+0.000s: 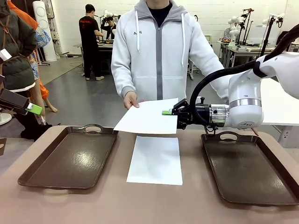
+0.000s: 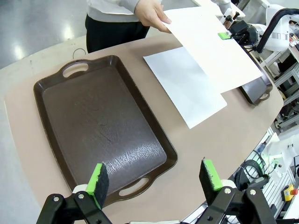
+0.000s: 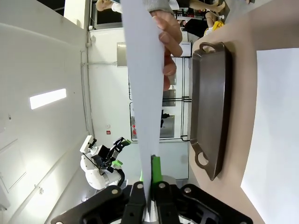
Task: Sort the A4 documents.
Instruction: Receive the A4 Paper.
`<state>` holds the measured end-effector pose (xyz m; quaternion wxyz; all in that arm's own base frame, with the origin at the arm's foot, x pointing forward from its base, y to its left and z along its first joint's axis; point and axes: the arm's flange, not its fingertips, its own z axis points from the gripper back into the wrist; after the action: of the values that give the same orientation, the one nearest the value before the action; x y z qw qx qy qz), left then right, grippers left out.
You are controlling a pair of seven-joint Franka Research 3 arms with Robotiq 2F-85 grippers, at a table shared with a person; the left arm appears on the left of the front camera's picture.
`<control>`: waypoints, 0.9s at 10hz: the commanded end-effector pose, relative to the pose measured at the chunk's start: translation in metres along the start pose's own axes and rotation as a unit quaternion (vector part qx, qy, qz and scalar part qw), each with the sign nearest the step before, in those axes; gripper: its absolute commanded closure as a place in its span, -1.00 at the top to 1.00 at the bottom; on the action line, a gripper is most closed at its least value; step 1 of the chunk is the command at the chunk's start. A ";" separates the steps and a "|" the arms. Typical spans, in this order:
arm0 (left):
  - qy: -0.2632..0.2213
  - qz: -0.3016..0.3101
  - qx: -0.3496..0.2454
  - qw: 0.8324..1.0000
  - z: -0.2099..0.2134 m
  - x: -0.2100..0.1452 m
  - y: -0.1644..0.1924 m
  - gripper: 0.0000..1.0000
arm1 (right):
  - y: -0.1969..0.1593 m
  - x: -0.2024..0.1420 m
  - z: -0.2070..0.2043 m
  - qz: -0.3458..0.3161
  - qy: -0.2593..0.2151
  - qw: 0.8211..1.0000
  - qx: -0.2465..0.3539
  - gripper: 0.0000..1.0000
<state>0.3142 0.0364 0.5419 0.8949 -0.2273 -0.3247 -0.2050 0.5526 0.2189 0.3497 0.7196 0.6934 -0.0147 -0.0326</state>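
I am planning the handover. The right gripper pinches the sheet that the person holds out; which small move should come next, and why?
Probably pull the held sheet gently toward the right tray: the right gripper is shut on its edge, while the person's hand grips the opposite corner, so pulling hard could tear it.
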 end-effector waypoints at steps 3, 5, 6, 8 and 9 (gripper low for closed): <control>-0.003 -0.003 -0.009 1.000 0.000 0.000 0.001 1.00 | -0.006 -0.004 0.007 -0.011 0.021 1.000 0.002 -1.00; -0.003 -0.003 -0.009 1.000 0.000 0.000 0.001 1.00 | 0.000 -0.009 0.012 -0.002 0.035 0.999 0.013 -1.00; -0.003 -0.003 -0.009 1.000 0.000 0.000 0.001 1.00 | 0.007 -0.012 0.014 0.005 0.046 0.999 0.022 -1.00; -0.003 -0.003 -0.009 1.000 0.000 0.000 0.001 1.00 | -0.002 -0.004 0.005 -0.003 0.016 1.000 0.009 -1.00; -0.003 -0.003 -0.009 1.000 0.000 0.000 0.001 1.00 | -0.002 -0.004 0.005 -0.003 0.016 1.000 0.009 -1.00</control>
<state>0.3142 0.0364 0.5419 0.8949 -0.2273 -0.3247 -0.2050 0.5481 0.2121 0.3511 0.7111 0.7029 0.0008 -0.0170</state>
